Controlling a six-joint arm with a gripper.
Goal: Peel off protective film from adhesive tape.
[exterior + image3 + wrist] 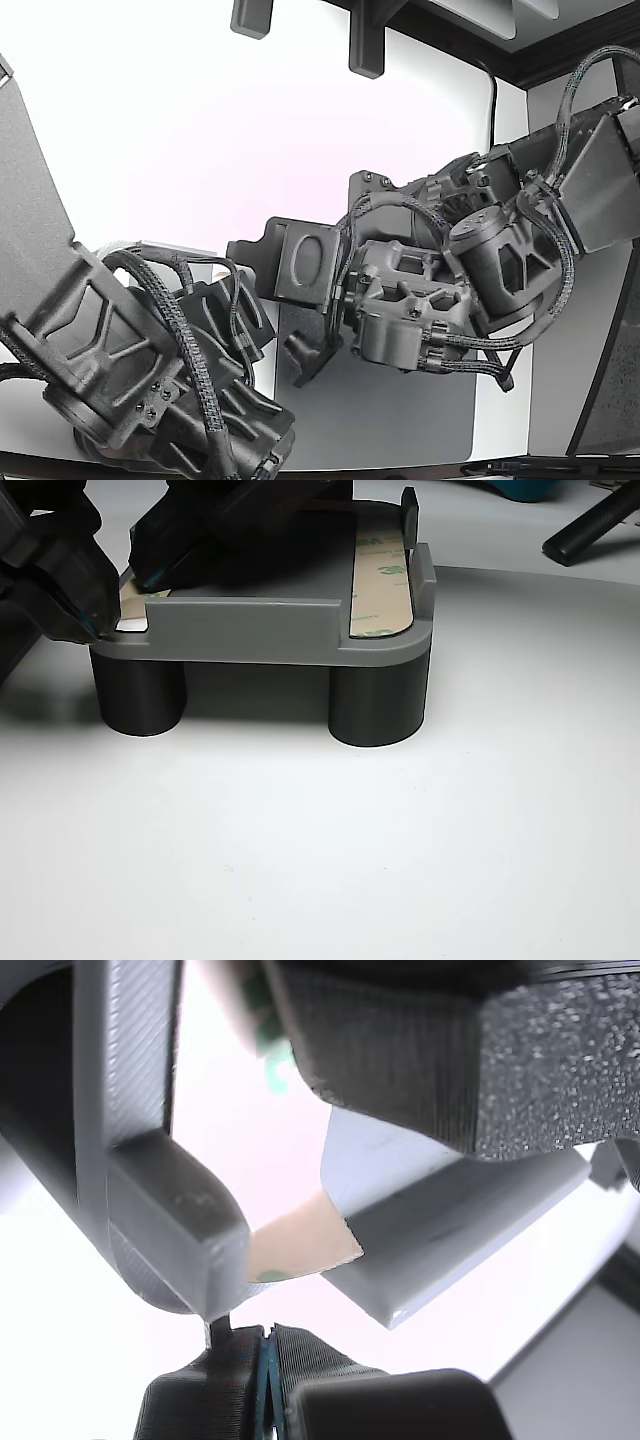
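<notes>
While your gripper (262, 1355) sits low against the corner of the grey fixture (250, 635), its two dark fingertips (310, 1365) press together with only a thin seam between them, so the jaws read as closed. You cannot tell from the wrist view whether the tan film corner (295, 1250) just beside the tips is actually pinched; it lies between a grey fixture wall and a pale ledge, curling up slightly at its edge.

In the other view, you see the dark fingertip meeting the fixture's corner at that view's left, where a short piece of tan film (128, 605) shows beside it. A second strip of adhesive tape (382, 580), with green printing on its liner, lies flat in the slot along the fixture's right side in that view. The fixture stands on dark round legs (378, 705) on the white table (400, 840).

From the exterior view, both arms crowd over a grey mat (400, 420).
</notes>
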